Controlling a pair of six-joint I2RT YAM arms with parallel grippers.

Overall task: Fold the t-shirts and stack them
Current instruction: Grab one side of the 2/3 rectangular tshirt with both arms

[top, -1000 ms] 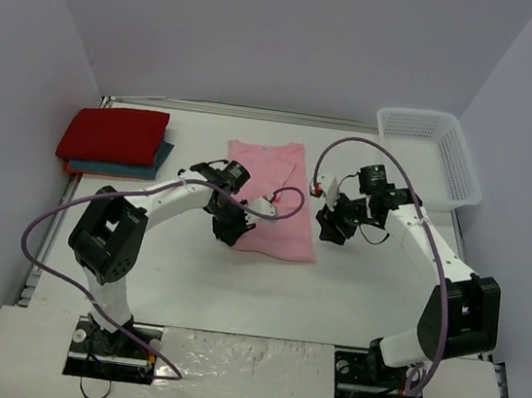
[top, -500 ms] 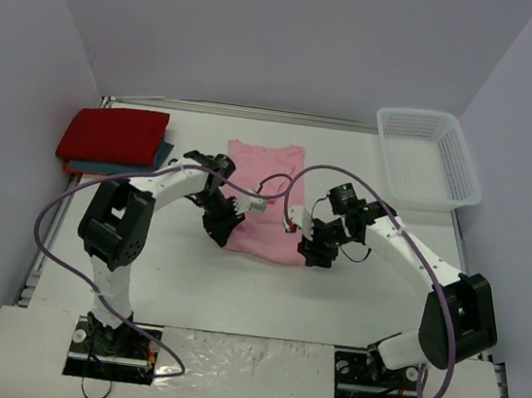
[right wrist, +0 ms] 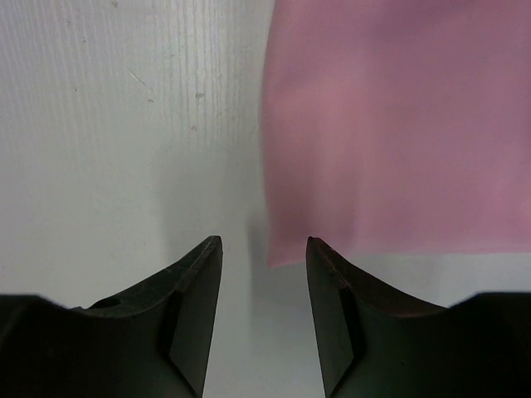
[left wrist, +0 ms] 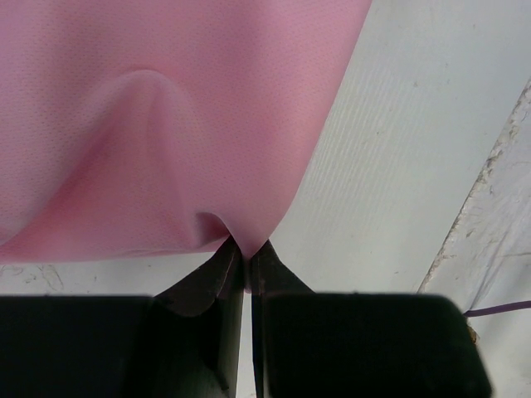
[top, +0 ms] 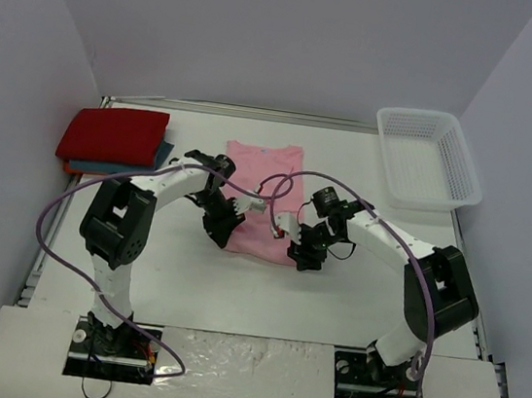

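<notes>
Your left jaws: pinched shut on near-left corner of light pink cloth t-shirt (left wrist: 166, 124), cloth puckered there. Your right jaws: partly open, same shirt's near-right corner in gap, not gripped. Shirt flat mid white tabletop (top: 332, 296). Folded bright red t-shirt (top: 113, 133) atop teal-blue t-shirt (top: 161, 158), far left.

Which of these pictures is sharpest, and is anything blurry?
Left wrist view: the pink t-shirt is crisp, its weave showing. Right wrist view: the same shirt's edge looks blurred, while marks on the table stay sharper. Top view: even, soft light.
</notes>
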